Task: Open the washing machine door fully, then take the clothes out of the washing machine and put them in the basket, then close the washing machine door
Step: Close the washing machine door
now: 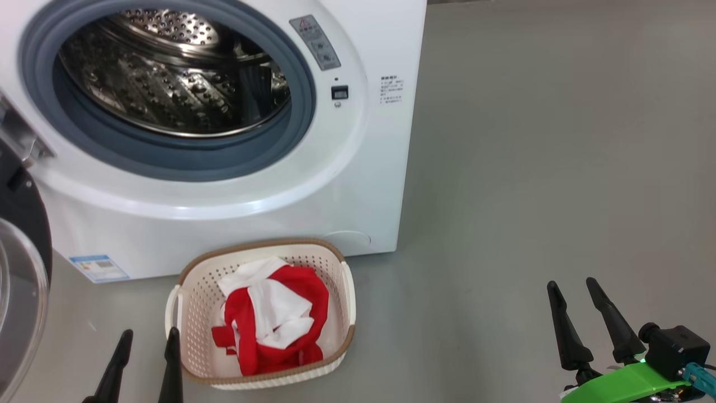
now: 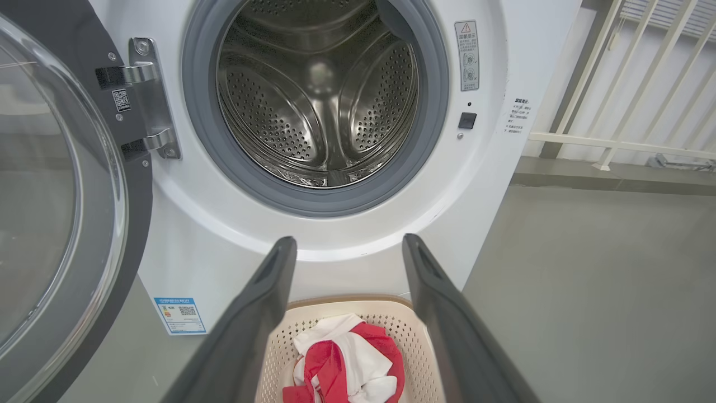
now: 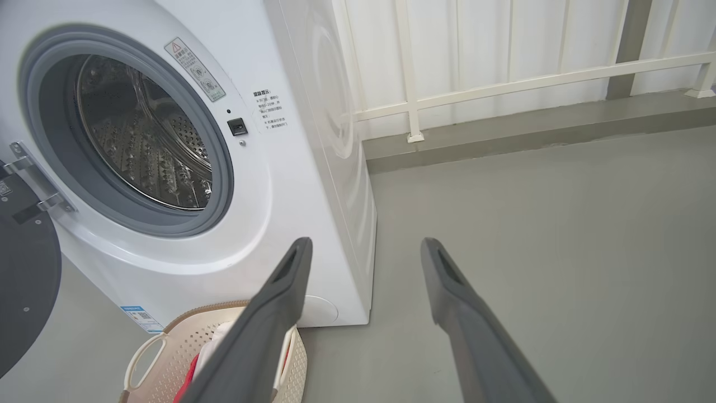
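Head view: the washing machine door point(image 1: 19, 280) sits at the 9 o'clock edge, swung clear of the opening, with its black rim and clear glass bowl partly in frame. At 7 o'clock, the left end effector point(image 1: 150, 334) points upward with its two dark fingers apart and nothing between them. Its inner finger is just beside the left handle of the basket point(image 1: 263, 246). The basket stands on the floor point(image 1: 531, 168) at 6 o'clock, just in front of the washing machine point(image 1: 358, 184). The clothes point(image 1: 274, 319), red with white panels, lie bunched inside it. The machine fills the 10 to 12 o'clock region, with the grey gasket point(image 1: 168, 159) and the perforated steel drum point(image 1: 173, 73) exposed. At 4 o'clock, the right end effector point(image 1: 572, 284) has its fingers spread and grips nothing, well apart from the basket.
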You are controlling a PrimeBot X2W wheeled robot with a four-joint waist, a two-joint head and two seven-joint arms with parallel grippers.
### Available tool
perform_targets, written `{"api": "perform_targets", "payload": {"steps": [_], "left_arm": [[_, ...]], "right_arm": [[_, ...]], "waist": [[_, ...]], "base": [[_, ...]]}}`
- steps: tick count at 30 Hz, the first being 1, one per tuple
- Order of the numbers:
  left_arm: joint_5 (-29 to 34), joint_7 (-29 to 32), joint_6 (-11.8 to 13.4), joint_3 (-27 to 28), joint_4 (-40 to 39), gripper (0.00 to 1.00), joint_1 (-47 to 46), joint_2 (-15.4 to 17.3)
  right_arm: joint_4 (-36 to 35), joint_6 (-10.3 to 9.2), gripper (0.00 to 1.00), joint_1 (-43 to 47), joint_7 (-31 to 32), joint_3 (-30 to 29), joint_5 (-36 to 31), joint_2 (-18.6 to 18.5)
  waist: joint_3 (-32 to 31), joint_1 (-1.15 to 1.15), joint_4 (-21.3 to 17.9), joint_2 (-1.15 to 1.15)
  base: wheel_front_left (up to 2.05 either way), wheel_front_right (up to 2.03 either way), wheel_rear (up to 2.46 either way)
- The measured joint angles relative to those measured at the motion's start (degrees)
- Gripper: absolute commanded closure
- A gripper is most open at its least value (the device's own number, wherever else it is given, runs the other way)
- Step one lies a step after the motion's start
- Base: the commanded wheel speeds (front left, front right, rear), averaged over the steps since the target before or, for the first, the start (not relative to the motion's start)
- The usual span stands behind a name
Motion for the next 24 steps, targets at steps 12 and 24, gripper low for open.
{"api": "perform_targets", "payload": {"steps": [12,24], "left_arm": [[-0.31,0.00,0.00,-0.03,0.11,0.00,-0.91,-0.01],[-1.18,0.01,0.00,0.70,2.09,0.00,-1.55,-0.12]], "right_arm": [[-0.03,0.00,0.00,-0.13,0.00,-0.11,-0.01,0.01],[0.14,0.00,0.00,-0.79,0.00,1.19,-0.03,-0.04]], "waist": [[1.10,0.00,0.50,0.00],[1.11,0.00,3.17,0.00]], "base": [[-0.31,0.31,0.00],[0.00,0.00,0.00]]}}
